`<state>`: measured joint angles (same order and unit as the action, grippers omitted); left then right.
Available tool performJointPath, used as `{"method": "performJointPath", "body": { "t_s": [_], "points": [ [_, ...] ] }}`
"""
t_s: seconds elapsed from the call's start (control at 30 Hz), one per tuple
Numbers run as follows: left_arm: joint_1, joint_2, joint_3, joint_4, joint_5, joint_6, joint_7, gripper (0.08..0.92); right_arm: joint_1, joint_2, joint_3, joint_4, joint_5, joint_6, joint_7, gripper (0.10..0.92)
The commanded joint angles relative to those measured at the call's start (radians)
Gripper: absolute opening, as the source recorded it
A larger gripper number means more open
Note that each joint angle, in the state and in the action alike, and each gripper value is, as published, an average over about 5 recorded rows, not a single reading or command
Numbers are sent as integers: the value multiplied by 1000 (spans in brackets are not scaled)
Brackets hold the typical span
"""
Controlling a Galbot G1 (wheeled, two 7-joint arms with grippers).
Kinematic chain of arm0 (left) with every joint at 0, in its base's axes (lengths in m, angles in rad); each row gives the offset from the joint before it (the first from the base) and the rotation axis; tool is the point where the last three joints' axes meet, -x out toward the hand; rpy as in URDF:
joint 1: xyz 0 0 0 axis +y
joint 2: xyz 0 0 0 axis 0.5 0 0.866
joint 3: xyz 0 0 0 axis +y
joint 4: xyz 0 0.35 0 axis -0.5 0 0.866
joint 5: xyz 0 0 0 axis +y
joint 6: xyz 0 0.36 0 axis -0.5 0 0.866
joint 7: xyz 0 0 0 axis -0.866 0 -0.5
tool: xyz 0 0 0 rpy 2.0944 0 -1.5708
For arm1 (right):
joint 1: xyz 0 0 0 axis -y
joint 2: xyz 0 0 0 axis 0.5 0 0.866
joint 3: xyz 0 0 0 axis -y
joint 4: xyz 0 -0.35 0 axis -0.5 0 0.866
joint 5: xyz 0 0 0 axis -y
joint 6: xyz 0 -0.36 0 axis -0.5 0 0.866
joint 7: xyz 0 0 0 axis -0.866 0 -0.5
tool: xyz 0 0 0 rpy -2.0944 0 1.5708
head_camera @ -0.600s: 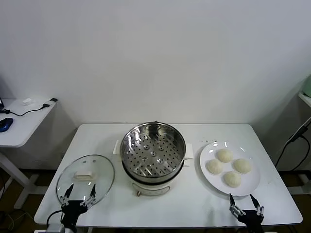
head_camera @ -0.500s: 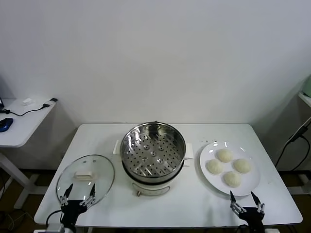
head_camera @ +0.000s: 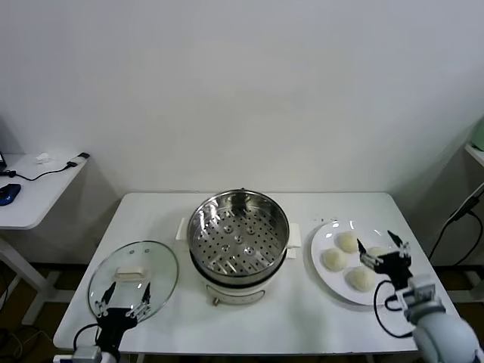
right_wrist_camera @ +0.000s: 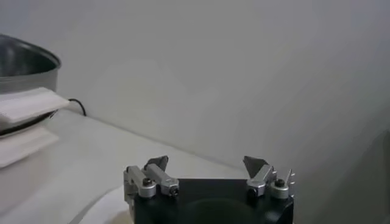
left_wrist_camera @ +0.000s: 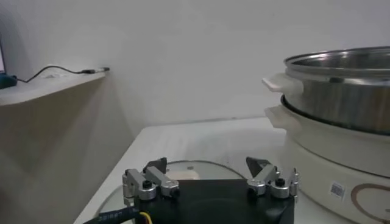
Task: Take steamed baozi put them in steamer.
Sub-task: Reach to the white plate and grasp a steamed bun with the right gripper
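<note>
1. My right gripper [head_camera: 380,250] hangs over the right part of the white table [head_camera: 302,318], above the white plate [head_camera: 327,278] that lies near the right edge.
2. Its fingers [right_wrist_camera: 156,164] are spread wide apart, and nothing sits between them.
3. In the head view its tips frame the bun nearest the right edge; I cannot tell whether they touch it.
4. The steamed baozi [head_camera: 333,259] all lie on that plate, four of them in a loose diamond, close to one another but apart.
5. One bun lies toward the far edge, one toward the steamer, one toward the front edge, and the fourth is partly hidden behind my right gripper.
6. The steamer [head_camera: 238,231] stands in the middle of the table, just beside the plate on its left, and its perforated tray holds nothing.
7. It rests on a white base, with pale handles at both sides.
8. My left gripper [head_camera: 123,296] waits at the front left corner of the table, its tips over the glass lid [head_camera: 133,277].
9. Its fingers [left_wrist_camera: 156,165] are also spread wide, with nothing held.
10. The glass lid lies flat by the left edge, knob up, well apart from the plate and near the steamer's base.
</note>
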<state>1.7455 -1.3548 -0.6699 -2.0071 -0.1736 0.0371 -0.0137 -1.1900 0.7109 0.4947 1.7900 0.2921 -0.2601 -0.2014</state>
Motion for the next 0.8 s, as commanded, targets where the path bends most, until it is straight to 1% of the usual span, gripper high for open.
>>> {"method": "performJointPath", "body": {
  "t_s": [0.03,0.17,0.3,0.4,0.53,0.7,0.8],
  "points": [
    [1,2,2,-4,1,-3,1,823,490,-373,-368,-243,7,7,-470,823],
    [5,-1,8,-9,8,-6,1,823,712,-414,-637,-345,-55,98,-708,823],
    [10,-6,9,-15,16,-10,1,823,1024,-411,-1011,-462,-132,173,-857,823],
    [16,-8,10,-20,19,-12,2,823,1301,-339,-1320,-572,-160,216,-917,823],
    [21,-15,16,-21,31,-17,4,823,1539,-205,-1570,-697,-151,233,-974,823],
    [15,-33,18,-17,45,-16,5,823,1652,-44,-1766,-818,-145,233,-1015,823],
    [13,-37,14,-14,47,-17,4,823,1656,33,-1812,-872,-145,232,-1015,823]
  ]
}}
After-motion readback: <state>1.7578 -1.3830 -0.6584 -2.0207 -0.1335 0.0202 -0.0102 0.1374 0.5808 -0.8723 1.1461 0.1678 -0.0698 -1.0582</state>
